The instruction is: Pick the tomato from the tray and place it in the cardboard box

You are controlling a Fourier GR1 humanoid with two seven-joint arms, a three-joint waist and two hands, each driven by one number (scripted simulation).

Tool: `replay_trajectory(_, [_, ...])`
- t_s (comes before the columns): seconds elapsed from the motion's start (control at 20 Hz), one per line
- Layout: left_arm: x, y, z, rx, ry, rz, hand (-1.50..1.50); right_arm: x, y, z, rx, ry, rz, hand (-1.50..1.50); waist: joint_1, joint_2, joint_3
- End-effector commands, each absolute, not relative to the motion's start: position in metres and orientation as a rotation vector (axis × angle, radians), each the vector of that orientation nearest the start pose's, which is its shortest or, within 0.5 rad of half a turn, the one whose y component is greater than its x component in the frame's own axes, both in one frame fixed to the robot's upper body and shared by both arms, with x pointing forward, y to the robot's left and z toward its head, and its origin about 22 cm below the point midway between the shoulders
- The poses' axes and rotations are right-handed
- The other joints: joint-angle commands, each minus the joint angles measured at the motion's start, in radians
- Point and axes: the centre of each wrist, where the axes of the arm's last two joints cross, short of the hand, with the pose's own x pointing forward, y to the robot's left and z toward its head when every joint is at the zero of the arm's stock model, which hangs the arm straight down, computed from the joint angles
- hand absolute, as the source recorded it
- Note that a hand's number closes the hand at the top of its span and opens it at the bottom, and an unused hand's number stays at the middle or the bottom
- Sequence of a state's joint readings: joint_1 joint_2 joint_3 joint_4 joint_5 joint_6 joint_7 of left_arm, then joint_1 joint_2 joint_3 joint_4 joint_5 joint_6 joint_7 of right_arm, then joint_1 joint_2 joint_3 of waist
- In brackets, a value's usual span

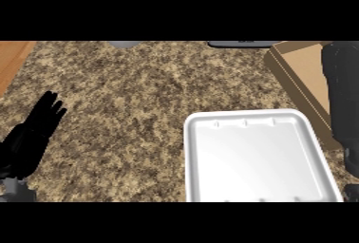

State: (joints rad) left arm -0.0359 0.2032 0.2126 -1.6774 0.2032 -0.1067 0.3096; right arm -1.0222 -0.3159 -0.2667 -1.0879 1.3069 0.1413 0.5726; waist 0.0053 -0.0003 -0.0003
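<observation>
One right hand [344, 95] hangs over the cardboard box [301, 71].

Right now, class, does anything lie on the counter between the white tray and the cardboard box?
Nothing visible does. The white tray sits beside the cardboard box, with only bare counter between them. No tomato shows; the right arm covers the box's right part.

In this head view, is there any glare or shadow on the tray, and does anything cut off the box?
Head view: the white tray shows a soft bright sheen across its floor, no hard glare, and faint shading along its raised rim. The box is cropped by the top edge and partly covered by a dark arm on the right. No tomato shows. The left robot hand rests open at the left.
</observation>
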Motion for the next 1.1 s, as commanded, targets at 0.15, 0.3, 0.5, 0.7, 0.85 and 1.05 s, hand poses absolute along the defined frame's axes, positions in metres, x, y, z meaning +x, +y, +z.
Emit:
replay_trajectory(0.15, [0.256, 0.318, 0.059, 0.041, -1.441, 0.042, 0.0, 0.428, -0.3, 0.234, -1.502, -1.081, 0.557, 1.5, 0.003, 0.004, 0.0])
replay_trajectory(0.3, [0.244, 0.31, 0.055, 0.058, -1.446, 0.04, 0.0, 0.438, -0.305, 0.25, -1.496, -1.126, 0.537, 1.5, 0.012, 0.004, 0.001])
replay_trajectory(0.5, [0.241, 0.315, 0.055, 0.059, -1.459, 0.027, 0.0, 0.429, -0.355, 0.218, -1.509, -1.13, 0.536, 1.5, 0.015, 0.006, 0.001])
replay_trajectory(0.7, [0.232, 0.331, 0.059, 0.044, -1.451, 0.02, 0.0, 0.433, -0.361, 0.187, -1.477, -1.127, 0.545, 1.5, 0.021, 0.006, 0.001])
replay_trajectory(0.85, [0.253, 0.32, 0.06, 0.039, -1.447, 0.03, 0.0, 0.437, -0.369, 0.176, -1.425, -1.129, 0.517, 1.5, 0.028, 0.012, 0.002])
replay_trajectory(1.05, [0.257, 0.31, 0.054, 0.02, -1.456, 0.016, 0.0, 0.429, -0.38, 0.135, -1.258, -0.99, 0.526, 1.5, 0.032, 0.018, 0.002])
